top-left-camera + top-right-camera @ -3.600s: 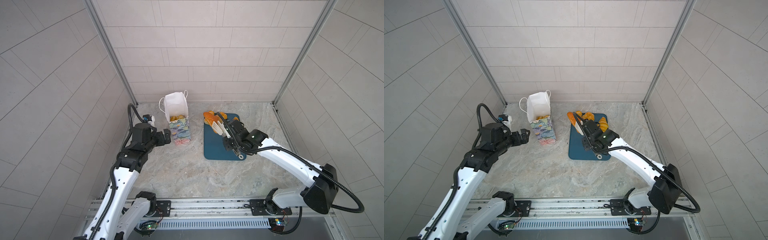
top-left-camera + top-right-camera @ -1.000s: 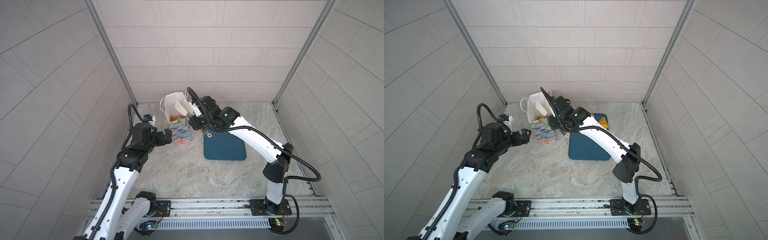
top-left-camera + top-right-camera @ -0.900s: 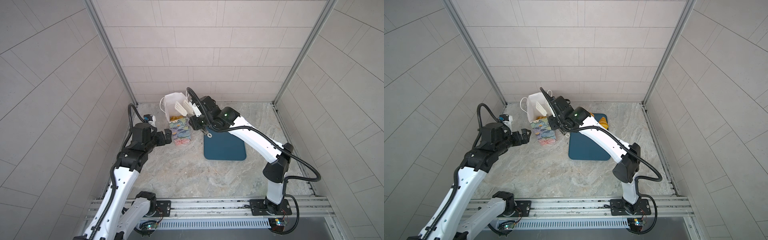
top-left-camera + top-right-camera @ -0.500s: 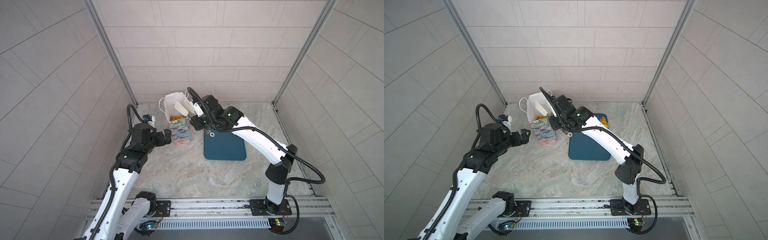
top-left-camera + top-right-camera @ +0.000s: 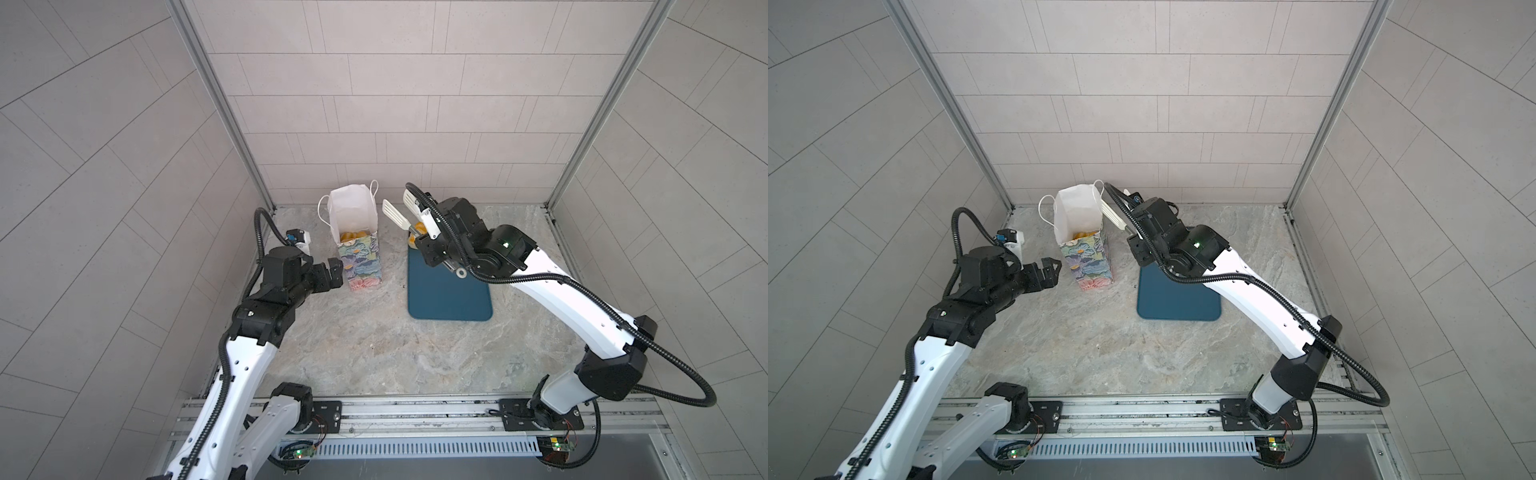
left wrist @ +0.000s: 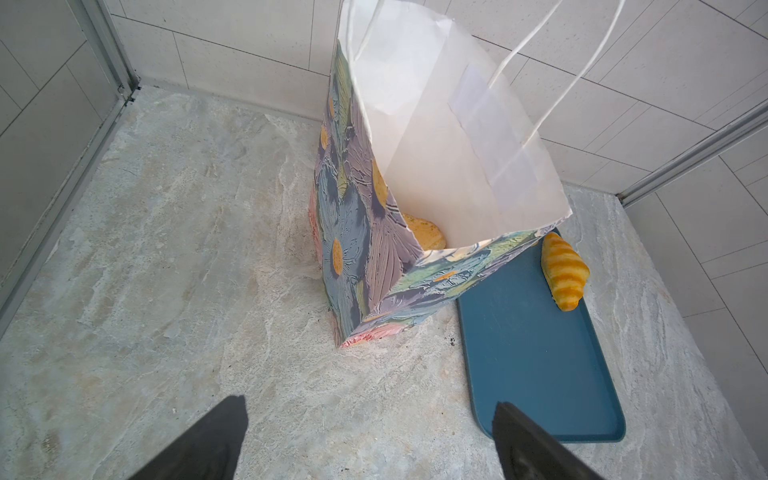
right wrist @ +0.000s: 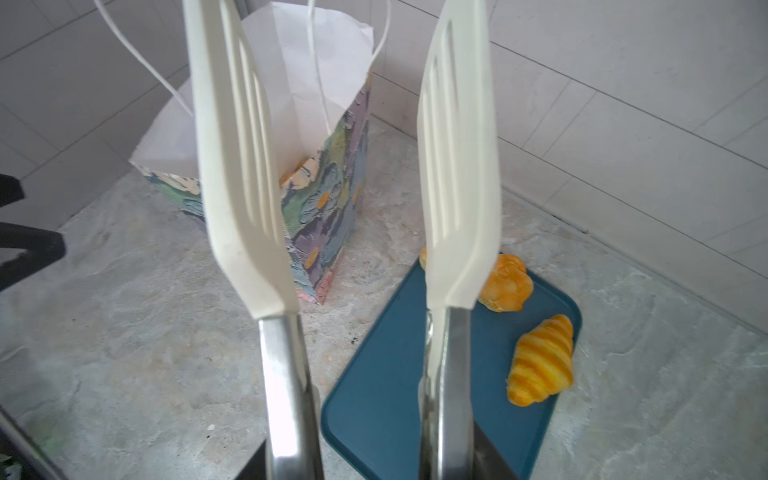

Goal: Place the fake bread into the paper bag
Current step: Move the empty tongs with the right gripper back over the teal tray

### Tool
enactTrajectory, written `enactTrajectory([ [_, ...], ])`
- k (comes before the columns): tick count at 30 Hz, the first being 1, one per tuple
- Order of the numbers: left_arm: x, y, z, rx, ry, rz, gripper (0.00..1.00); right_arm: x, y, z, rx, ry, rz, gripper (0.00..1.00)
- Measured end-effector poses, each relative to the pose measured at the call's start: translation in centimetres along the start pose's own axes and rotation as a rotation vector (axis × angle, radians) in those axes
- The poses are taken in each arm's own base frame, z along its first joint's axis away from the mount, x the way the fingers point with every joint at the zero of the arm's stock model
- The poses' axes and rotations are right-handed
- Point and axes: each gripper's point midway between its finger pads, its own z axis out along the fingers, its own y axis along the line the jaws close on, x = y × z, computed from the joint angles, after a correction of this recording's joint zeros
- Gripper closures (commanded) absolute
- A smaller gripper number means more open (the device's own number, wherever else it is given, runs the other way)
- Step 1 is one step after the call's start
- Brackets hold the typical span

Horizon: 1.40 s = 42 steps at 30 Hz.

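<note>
The paper bag (image 5: 358, 253) (image 5: 1087, 255) stands open and upright at the back, with fake bread (image 5: 353, 236) (image 6: 424, 233) lying in its bottom. A striped croissant (image 7: 540, 365) (image 6: 563, 270) and a round roll (image 7: 505, 283) lie at the far end of the teal tray (image 5: 449, 297). My right gripper (image 5: 420, 237) (image 7: 374, 465) is shut on the steel handles of white tongs (image 5: 405, 212) (image 7: 239, 174). The tong blades are spread apart and empty, raised between bag and tray. My left gripper (image 5: 334, 270) (image 6: 370, 409) is open just left of the bag, not touching it.
The tray (image 5: 1177, 300) lies flat to the right of the bag, partly under my right arm. Tiled walls close in behind and on both sides, with metal corner posts (image 5: 224, 108). The bag's white cord handles (image 5: 323, 208) stick up at its rim.
The tongs have swung right, from over the bag's mouth to above the tray's far end, and their blades have spread a little. The left arm has stayed put.
</note>
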Motion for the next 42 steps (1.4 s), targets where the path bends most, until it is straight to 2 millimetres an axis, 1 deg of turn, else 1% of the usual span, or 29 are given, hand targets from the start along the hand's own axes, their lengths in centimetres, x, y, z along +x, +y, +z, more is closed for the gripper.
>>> enactTrajectory([
  [4, 0.1, -0.5, 0.0, 0.011, 0.002, 0.004, 0.0, 2.0, -2.6, 0.2, 0.094, 0.044, -0.008, 0.47],
  [13, 0.8, -2.5, 0.3, 0.038, 0.014, 0.051, 0.0, 8.0, -8.8, 0.6, 0.263, 0.176, 0.022, 0.46],
  [16, 0.9, -2.7, 0.6, 0.034, 0.017, 0.058, 0.0, 10.5, -11.1, 0.8, 0.321, 0.229, 0.05, 0.46],
  [18, 0.8, -2.9, 0.7, 0.035, 0.016, 0.063, 0.0, 12.6, -12.6, 1.1, 0.359, 0.278, 0.071, 0.46],
  [21, 0.7, -3.2, 0.8, 0.036, 0.014, 0.071, 0.0, 15.6, -14.2, 1.7, 0.4, 0.35, 0.098, 0.44],
  [24, 0.6, -3.7, 1.0, 0.041, 0.013, 0.082, 0.0, 18.2, -15.1, 2.1, 0.425, 0.413, 0.112, 0.44],
  [26, 0.7, -3.7, 1.1, 0.039, 0.015, 0.085, 0.0, 19.1, -15.6, 2.2, 0.436, 0.438, 0.122, 0.44],
  [28, 0.7, -3.8, 1.1, 0.037, 0.014, 0.086, 0.0, 19.7, -15.9, 2.5, 0.445, 0.458, 0.135, 0.44],
  [31, 0.5, -3.7, 1.1, 0.033, 0.007, 0.086, 0.0, 20.5, -16.3, 3.4, 0.45, 0.488, 0.151, 0.44],
  [38, 0.1, -3.5, 1.1, 0.021, -0.011, 0.085, 0.0, 23.7, -16.5, 6.5, 0.446, 0.617, 0.186, 0.43],
  [42, 0.1, -3.4, 1.0, 0.014, -0.016, 0.086, 0.0, 24.7, -16.4, 7.8, 0.441, 0.649, 0.203, 0.43],
])
